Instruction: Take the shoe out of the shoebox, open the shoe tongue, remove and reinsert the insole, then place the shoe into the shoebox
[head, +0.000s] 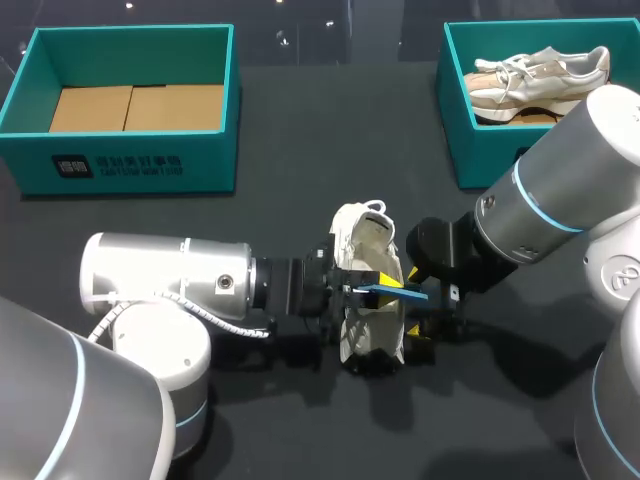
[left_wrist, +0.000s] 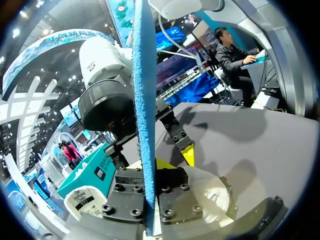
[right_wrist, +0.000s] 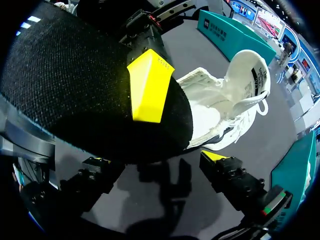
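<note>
Left gripper (head: 350, 292): you have it clamped on the thin blue foam insole (head: 392, 290). In the left wrist view the insole (left_wrist: 142, 75) stands edge-on between the fingers and runs straight out ahead of the left gripper (left_wrist: 149, 170).

Right gripper (head: 425, 325): fingers apart, nothing between them. In the right wrist view its two yellow tips sit either side of bare dark tabletop (right_wrist: 280, 140). The black fabric face of the insole (right_wrist: 75, 90) is just ahead of the right gripper (right_wrist: 157, 162), and one yellow fingertip of the left gripper presses on that face.

White low-top sneaker (head: 365, 240): on the tabletop (head: 300, 130) between your two grippers, under the insole's free end. Its lace loop points away from you. From the right gripper's side the sneaker (right_wrist: 225, 100) shows its opening and its inner label. Part of the sneaker (left_wrist: 210, 190) lies under the left gripper.

Teal shoebox with the bare cardboard floor (head: 130, 150): well ahead of the left gripper.

Second teal shoebox (head: 460, 140): well ahead of the right gripper, holding a beige laced sneaker (head: 540, 75).
</note>
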